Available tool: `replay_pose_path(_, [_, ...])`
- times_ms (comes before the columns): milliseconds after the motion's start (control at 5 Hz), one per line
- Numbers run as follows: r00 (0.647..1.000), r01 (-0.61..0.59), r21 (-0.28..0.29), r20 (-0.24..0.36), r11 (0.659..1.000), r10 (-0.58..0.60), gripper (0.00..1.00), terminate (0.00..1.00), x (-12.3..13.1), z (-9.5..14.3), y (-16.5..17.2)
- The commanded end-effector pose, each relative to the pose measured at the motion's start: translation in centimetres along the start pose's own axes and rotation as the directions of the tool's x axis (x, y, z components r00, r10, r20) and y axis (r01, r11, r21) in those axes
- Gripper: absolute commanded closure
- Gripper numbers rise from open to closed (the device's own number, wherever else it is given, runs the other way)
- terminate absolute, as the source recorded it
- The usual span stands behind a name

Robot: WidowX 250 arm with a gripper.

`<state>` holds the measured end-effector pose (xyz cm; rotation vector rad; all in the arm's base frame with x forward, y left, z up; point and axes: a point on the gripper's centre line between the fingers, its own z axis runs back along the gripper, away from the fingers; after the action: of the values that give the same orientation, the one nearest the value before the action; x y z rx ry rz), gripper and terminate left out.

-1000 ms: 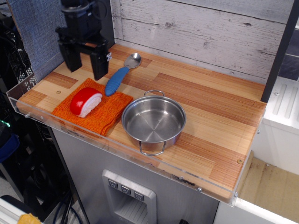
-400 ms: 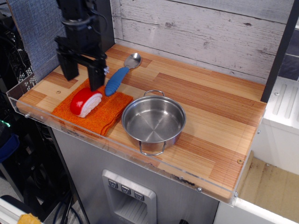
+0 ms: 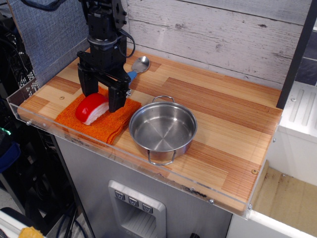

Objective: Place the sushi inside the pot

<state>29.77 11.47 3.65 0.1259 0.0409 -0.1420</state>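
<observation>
— Sushi (image 3: pixel 91 107) first: where does it lie?
— On the orange woven cloth (image 3: pixel 99 121) at the left end of the wooden worktop (image 3: pixel 223 124), red top up and white base showing along its lower edge. It is tilted a little, and it sits outside the pot.

— And the pincer (image 3: pixel 101 94)?
— It is black, pointing down, with its two fingers spread apart. One finger (image 3: pixel 117 96) stands just right of the sushi, the other behind its left end. The piece lies between them at their tips; I cannot tell whether either finger touches it.

— The pot (image 3: pixel 163 130)?
— It is a shallow steel pot, upright, just right of the cloth, its rim close to the cloth's edge. One wire loop handle faces the back, one the front. Nothing lies in it.

— Anything else on the worktop?
— A spoon (image 3: pixel 140 64) with a metal bowl lies behind the arm; only a sliver of its blue handle shows beside the pincer.

— Any writing, brand or label?
— None that I can read on the pot, the cloth or the arm.
</observation>
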Motion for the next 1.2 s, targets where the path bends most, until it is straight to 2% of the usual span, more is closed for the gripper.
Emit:
replay_pose_path(0, [1.0,-0.023,0.021,-0.014,1.0,0.023,0.0,0.0,0.3,-0.3,1.4])
replay_pose_path(200, [0.999,-0.035,0.017,-0.009,0.999,0.035,1.0,0.0,0.1,-0.1,2.2])
replay_pose_path(600, [0.999,-0.042,-0.016,-0.008,0.999,0.042,1.0,0.0,0.1,0.9,2.6])
replay_pose_path(800, [0.999,-0.047,-0.054,0.017,0.997,0.048,1.0,0.0,0.3,2.1,2.3])
replay_pose_path(1000, [0.997,-0.028,-0.076,0.073,0.997,0.034,1.0,0.0,1.0,4.6,0.6])
